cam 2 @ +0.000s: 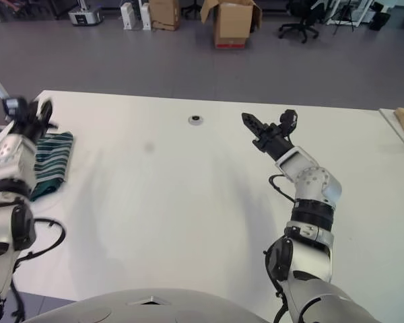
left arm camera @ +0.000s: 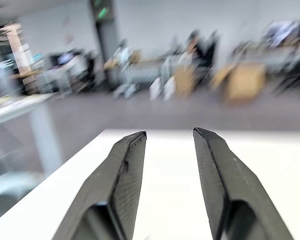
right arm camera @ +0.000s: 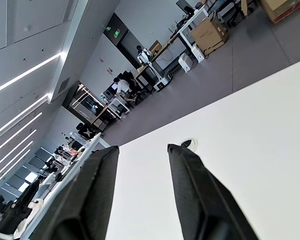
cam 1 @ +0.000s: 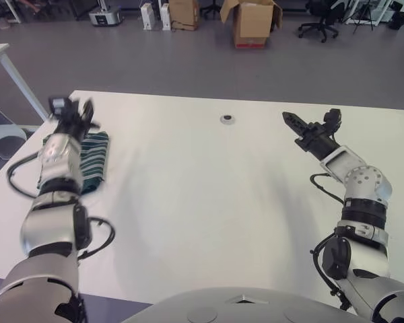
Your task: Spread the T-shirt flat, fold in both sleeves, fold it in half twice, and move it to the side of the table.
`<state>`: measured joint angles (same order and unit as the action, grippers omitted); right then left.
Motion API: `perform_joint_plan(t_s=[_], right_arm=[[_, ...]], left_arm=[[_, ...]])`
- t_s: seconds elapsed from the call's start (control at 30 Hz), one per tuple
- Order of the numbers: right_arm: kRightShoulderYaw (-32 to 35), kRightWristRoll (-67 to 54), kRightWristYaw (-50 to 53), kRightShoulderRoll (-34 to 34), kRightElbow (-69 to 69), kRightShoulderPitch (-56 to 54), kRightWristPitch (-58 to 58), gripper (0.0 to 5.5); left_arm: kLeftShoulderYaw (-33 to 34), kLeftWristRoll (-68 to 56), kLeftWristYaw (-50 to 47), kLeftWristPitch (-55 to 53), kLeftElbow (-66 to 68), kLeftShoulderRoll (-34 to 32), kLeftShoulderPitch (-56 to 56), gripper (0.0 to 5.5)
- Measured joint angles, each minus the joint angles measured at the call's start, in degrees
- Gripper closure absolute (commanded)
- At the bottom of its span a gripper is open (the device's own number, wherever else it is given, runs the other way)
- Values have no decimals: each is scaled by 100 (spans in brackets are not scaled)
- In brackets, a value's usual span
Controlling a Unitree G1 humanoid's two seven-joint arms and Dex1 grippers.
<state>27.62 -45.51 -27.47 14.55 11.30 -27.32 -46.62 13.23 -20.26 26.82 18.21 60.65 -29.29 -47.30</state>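
- T-shirt [cam 1: 95, 153] lies as a small striped packet at 9 o'clock on the table [cam 1: 202, 202], close to the left edge; I judge that the folding is done and the packet is already set aside
- left claw [left arm camera: 167, 135] hangs over the far end of the packet and seems not to touch it; its fingers stand narrowly apart with nothing between them, probably because the cloth is let go
- right claw [cam 1: 287, 118] is raised at 2 o'clock, well apart from the cloth; it is also parted and empty, likely held out of the way
- grommet [cam 1: 227, 120] sits at 12 o'clock
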Motion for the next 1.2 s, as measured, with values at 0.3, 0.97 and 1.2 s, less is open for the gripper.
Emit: perform_joint_plan(t_s=[0.3,0.97,1.2], right_arm=[[-949,1309,942,-903,-943,1389,1750,367],[-1322,2119,1470,-1291,-539,1604,3347,367],[-1435,2186,1428,-1245,-256,1478,3420,367]], left_arm=[[-208,-791,-1088,-1768,-3222,2793,2412,377],[-526,-397,-866,-2082,-3719,3220,2823,377],[-215,-400,-957,-1853,-3828,3207,2831,377]])
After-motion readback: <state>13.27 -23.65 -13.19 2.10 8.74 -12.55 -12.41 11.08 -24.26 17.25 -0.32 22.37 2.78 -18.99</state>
